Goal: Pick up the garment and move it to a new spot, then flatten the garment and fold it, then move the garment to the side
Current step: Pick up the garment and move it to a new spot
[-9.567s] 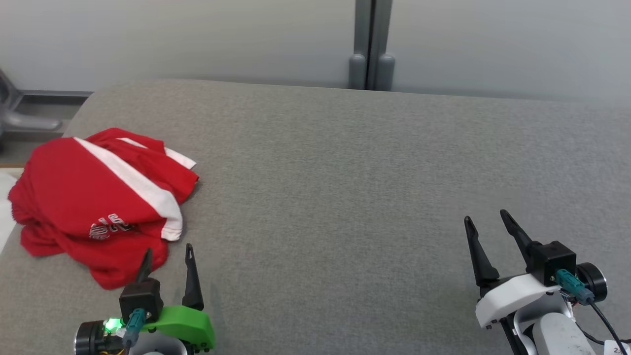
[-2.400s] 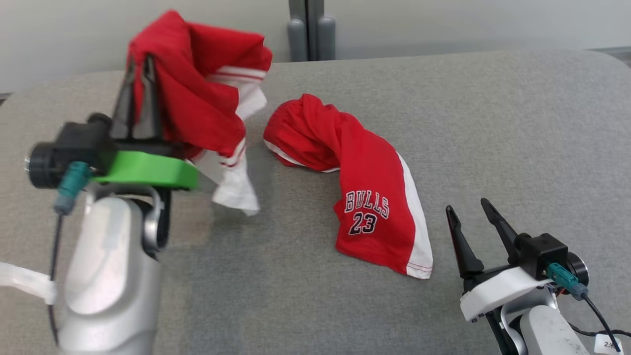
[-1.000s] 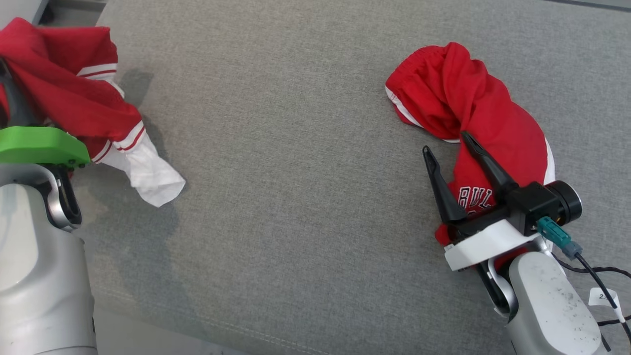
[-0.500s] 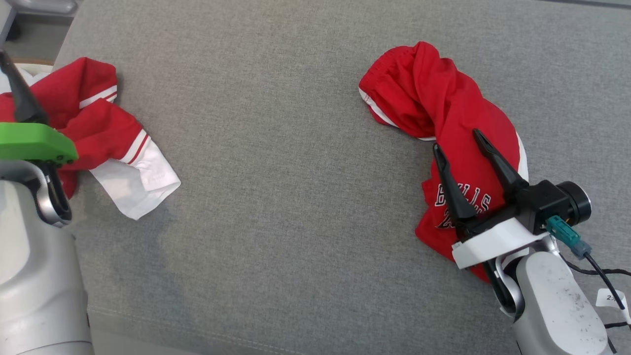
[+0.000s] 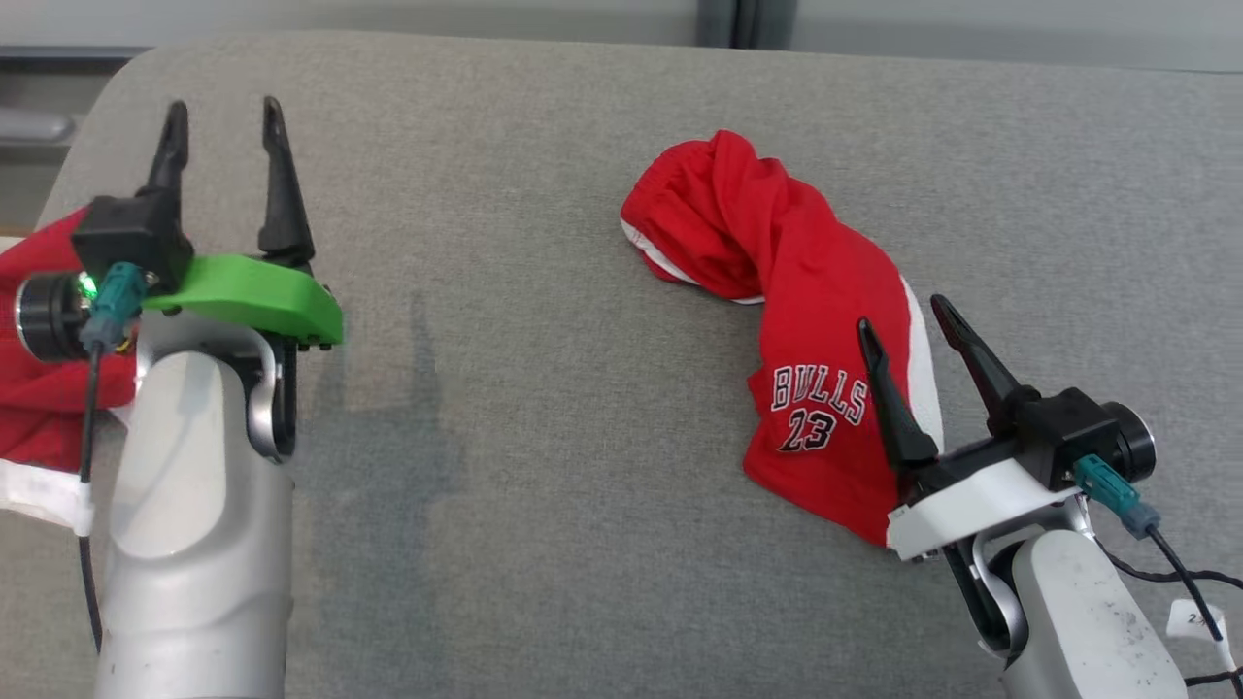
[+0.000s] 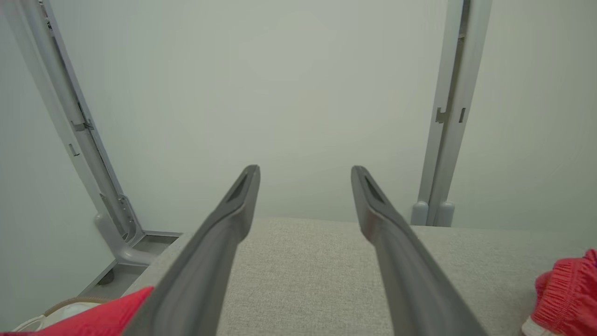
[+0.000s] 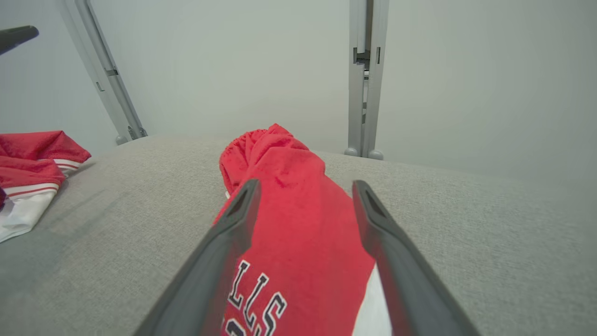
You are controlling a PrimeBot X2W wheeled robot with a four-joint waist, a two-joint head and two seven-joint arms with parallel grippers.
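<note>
Quick update: my left gripper [image 5: 223,105] has just let go of the other red-and-white garment [image 5: 39,408]. That one's dumped at the left edge of the grey cushion [image 5: 544,291] behind the arm, and the fingers are spread and empty now. The Bulls shorts [image 5: 816,320] lie crumpled mid-cushion, with my right gripper [image 5: 901,316] over the lower leg, fingers apart, nothing pinched. Relocation looks done to me, so flattening's next.

Shorts [image 5: 796,291] right of centre on padded surface [image 5: 534,437], second garment [image 5: 39,398] at left edge, under left arm [image 5: 194,505]
</note>
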